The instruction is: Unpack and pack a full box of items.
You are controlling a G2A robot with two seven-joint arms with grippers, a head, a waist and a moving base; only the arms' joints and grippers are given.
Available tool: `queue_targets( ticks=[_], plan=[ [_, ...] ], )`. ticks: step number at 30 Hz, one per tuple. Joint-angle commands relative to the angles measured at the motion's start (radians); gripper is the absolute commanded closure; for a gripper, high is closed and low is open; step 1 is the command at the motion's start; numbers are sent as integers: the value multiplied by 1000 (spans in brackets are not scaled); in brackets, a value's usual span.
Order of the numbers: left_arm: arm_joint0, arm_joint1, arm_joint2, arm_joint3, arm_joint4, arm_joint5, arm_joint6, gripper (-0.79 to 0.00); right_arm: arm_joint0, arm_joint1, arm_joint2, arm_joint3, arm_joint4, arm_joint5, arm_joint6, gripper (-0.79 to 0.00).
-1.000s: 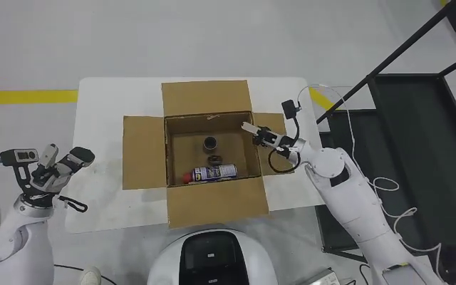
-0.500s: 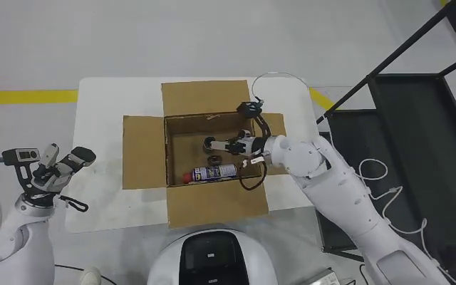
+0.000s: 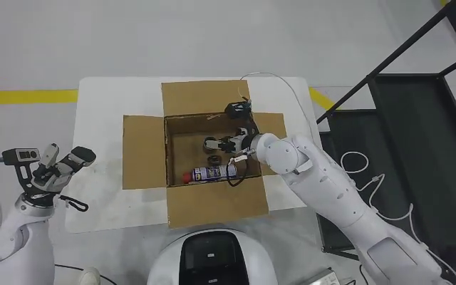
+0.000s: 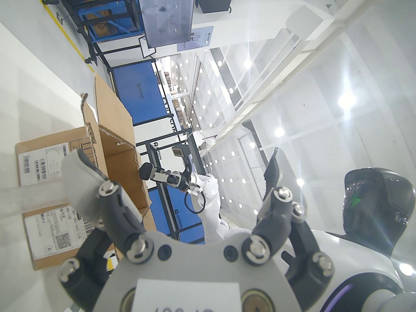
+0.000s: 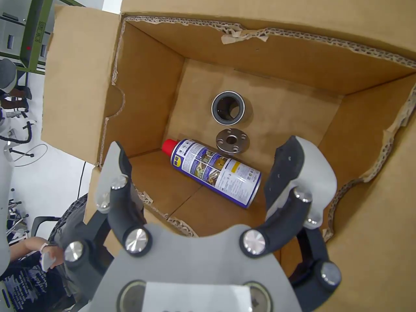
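Note:
An open cardboard box (image 3: 142,153) stands mid-table with its flaps spread. Inside lie a blue and white spray can (image 3: 214,173) with a red cap, a dark bearing ring (image 3: 211,143) and, in the right wrist view, a small metal flange (image 5: 232,140) between ring (image 5: 228,108) and can (image 5: 216,172). My right gripper (image 3: 225,146) hangs open over the box's right half, above these items and touching none (image 5: 203,150). My left gripper (image 3: 64,164) stays open and empty off the table's left edge (image 4: 174,163), facing the box (image 4: 110,137).
The white table (image 3: 107,107) has bare room left of the box and a strip behind it. A black metal rack (image 3: 399,142) stands close on the right. The right arm's white cable (image 3: 285,82) loops over the box's far right corner.
My right gripper has moved left from the box's right flap to above the inside of the box. The left arm has kept still.

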Motion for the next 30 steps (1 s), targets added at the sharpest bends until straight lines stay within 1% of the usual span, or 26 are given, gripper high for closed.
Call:
queue_targets(
  ticks=[1, 12, 14, 16, 18, 23, 26, 30],
  plan=[
    [0, 0, 0, 0, 0, 0, 0, -785, 0, 0, 0, 0, 0, 0, 0, -785],
    [0, 0, 0, 0, 0, 0, 0, -785, -1, 0, -2, 1, -3, -2, -4, -785],
    [0, 0, 0, 0, 0, 0, 0, -785, 6, -8, -27, 20, -31, 2, -25, -785],
    [0, 0, 0, 0, 0, 0, 0, -785, 33, -22, -72, 49, -48, 7, -23, -785],
    [0, 0, 0, 0, 0, 0, 0, -785, 65, -38, -126, 82, -98, 10, -29, -785],
    [0, 0, 0, 0, 0, 0, 0, -785, 136, -89, -247, 173, -172, 73, -60, -785],
    [0, 0, 0, 0, 0, 0, 0, -785, 168, -120, -301, 229, -205, 126, -75, -785],
    [0, 0, 0, 0, 0, 0, 0, -785, 192, -158, -342, 292, -205, 165, -105, -785]
  ],
)
